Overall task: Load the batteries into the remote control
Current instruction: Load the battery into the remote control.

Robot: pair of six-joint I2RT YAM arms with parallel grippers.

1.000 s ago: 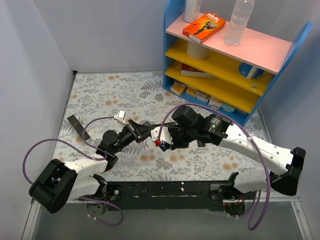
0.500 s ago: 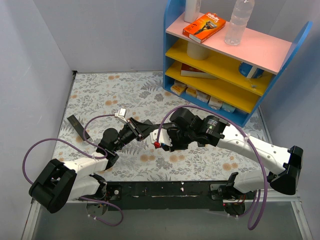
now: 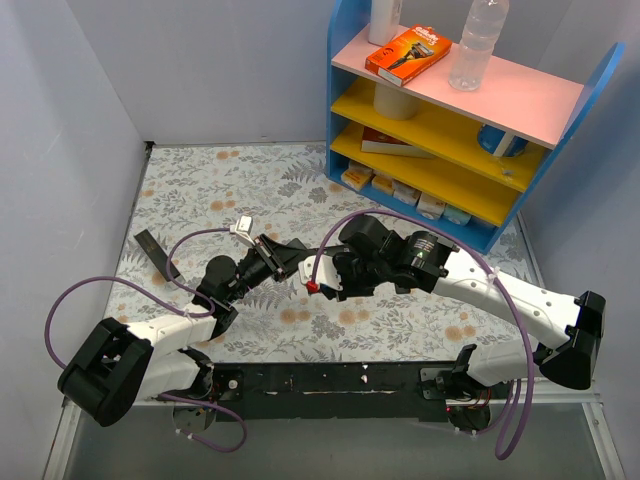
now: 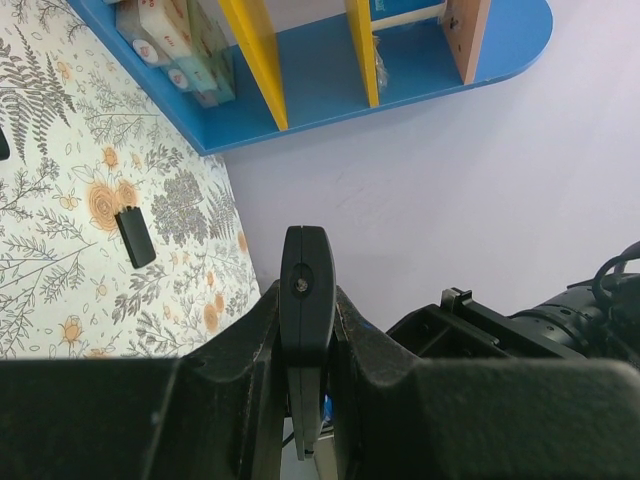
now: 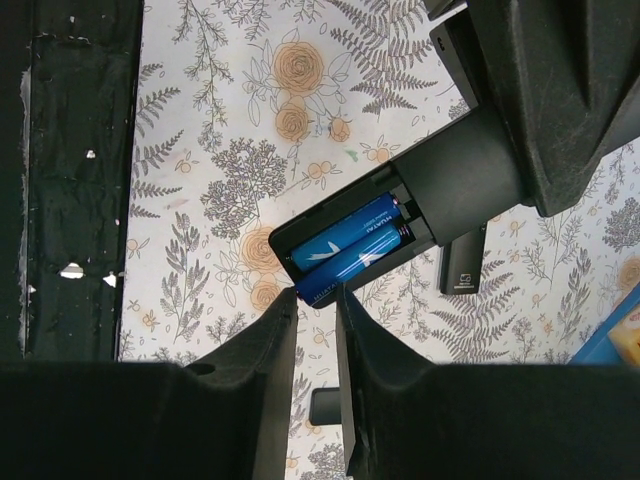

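My left gripper [image 3: 272, 258] is shut on the slim black remote control [image 3: 300, 249] and holds it above the table; in the left wrist view the remote [image 4: 305, 285] stands edge-on between the jaws. In the right wrist view its battery compartment [image 5: 290, 238] is open with two blue batteries [image 5: 345, 232] side by side. The nearer battery [image 5: 362, 258] sticks out past the compartment's end. My right gripper [image 5: 312, 300] has its narrow jaws slightly open at that end. In the top view my right gripper [image 3: 320, 283] sits just right of the remote.
A blue shelf unit [image 3: 455, 120] with boxes and a bottle stands at the back right. A thin black strip [image 3: 158, 255] lies at the left. Small black pieces [image 5: 462, 270] lie on the floral cloth under the remote.
My right gripper has shifted slightly left, closer to the remote's end. The left gripper and the remote have hardly moved.
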